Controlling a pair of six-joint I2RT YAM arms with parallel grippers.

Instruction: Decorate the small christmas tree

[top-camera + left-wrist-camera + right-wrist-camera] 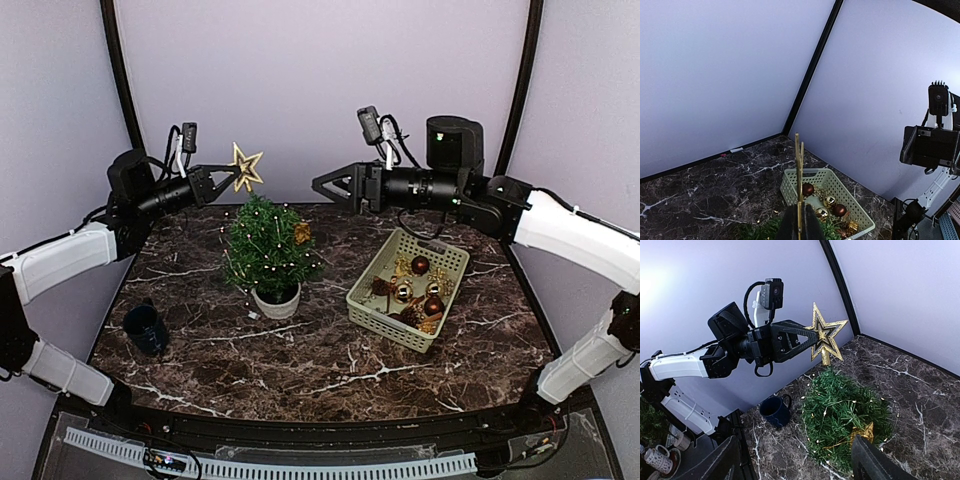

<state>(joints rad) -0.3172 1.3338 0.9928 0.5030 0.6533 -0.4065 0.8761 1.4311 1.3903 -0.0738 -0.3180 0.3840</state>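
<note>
Our left pincer (228, 179) was clamped shut on a gold star (246, 166), held just above the tip of the small christmas tree (265, 240), which stood mid-table beside the beige basket (372, 300). Our right pincer (320, 187) hung raised nearby, jaws wide and empty.

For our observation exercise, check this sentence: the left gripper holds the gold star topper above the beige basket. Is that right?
No. The left gripper holds the gold star topper above the small christmas tree, not the beige basket, which stands off to the tree's right. The right wrist view shows the star's stem just over the treetop.
</note>
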